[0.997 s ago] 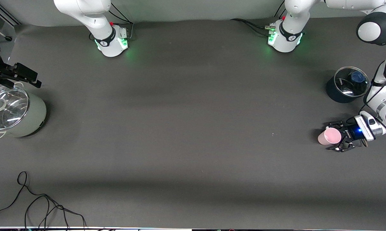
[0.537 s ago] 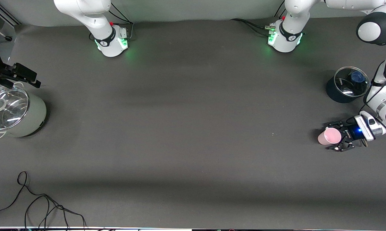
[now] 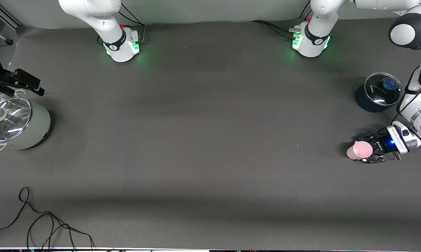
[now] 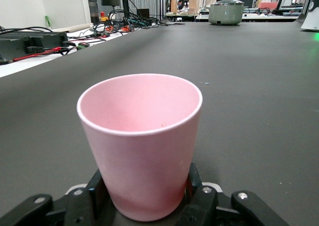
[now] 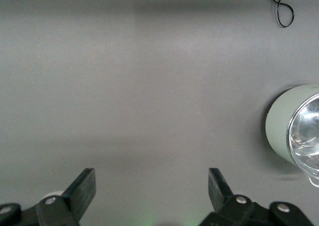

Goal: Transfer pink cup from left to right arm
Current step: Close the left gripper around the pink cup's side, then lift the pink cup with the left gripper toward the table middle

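- At the left arm's end of the desk (image 3: 210, 140), you find the pink cup (image 3: 359, 150) standing upright on the dark surface, its long axis vertical and its open mouth facing up.
- Your left wrist view shows the cup (image 4: 141, 143) tapering from a wide rim down to a narrower base, plain and smooth, with nothing visible inside it.
- Your left gripper (image 3: 366, 151) sits low at the desk around the cup; its jaws are closed in against the cup's lower wall on both sides, so it has hold of the cup.
- The left arm comes in from the desk's edge at its own end, with a blue light showing on the wrist just beside the cup.
- A dark round pot (image 3: 378, 92) with a clear lid stands farther from the front camera than the cup, at the same end of the desk and apart from it.
- Your right gripper (image 3: 20, 82) waits at the right arm's end of the desk, up over the surface beside the pale green pot (image 3: 16, 122); its jaws stand wide apart and hold nothing.
- That green pot carries a glass lid with a knob on top.
- A loose black cable (image 3: 46, 224) lies on the desk nearer to the front camera than the green pot.
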Motion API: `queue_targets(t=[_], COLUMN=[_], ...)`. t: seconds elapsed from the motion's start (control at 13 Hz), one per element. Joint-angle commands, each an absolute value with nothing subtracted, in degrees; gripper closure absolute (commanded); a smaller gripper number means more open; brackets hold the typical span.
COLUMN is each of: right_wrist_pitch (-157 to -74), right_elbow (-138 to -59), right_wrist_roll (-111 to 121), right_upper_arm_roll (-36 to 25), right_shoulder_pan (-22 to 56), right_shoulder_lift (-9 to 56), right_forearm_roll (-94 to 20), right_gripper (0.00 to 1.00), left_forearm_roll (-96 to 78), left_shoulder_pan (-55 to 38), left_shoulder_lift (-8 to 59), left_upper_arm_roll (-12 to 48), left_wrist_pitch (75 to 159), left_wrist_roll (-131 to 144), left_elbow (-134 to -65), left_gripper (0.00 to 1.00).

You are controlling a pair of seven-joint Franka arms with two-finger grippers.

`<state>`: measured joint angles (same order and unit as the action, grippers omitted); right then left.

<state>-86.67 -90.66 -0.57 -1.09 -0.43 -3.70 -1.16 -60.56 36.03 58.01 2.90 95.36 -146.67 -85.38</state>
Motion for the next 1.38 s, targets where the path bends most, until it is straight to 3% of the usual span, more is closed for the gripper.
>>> queue_targets(t=[0.0,0.15,0.61,1.3], right_wrist_pitch=[-85.87,-85.87,-83.86,-83.58], right_elbow=[-89.38,-89.38,-89.12,-88.77], right_wrist_roll=[0.79,0.79,0.44,0.53], right_upper_arm_roll=[-1.32,-1.32,-2.37,-2.55], right_shoulder_pan=[-0.53,-0.53,-0.62,0.09], right_shoulder_lift=[-3.08,-3.08,-1.67,1.14], right_forearm_roll=[-1.67,-1.67,-3.07,-2.55], right_gripper=[0.00,0.00,0.00,0.00], left_forearm_roll=[-61.61,-61.96,-63.46,-77.23], left_shoulder_pan=[34.55,33.31,33.31,34.72], left_shoulder_lift=[56.70,55.20,50.37,36.23], left_upper_arm_roll=[2.90,4.30,18.78,48.47], left_wrist_pitch=[96.06,97.29,109.40,146.20], left_wrist_roll=[-143.37,-138.36,-125.53,-117.42], left_elbow=[-84.82,-84.29,-85.60,-102.63], left_gripper=[0.69,0.73,0.80,0.83])
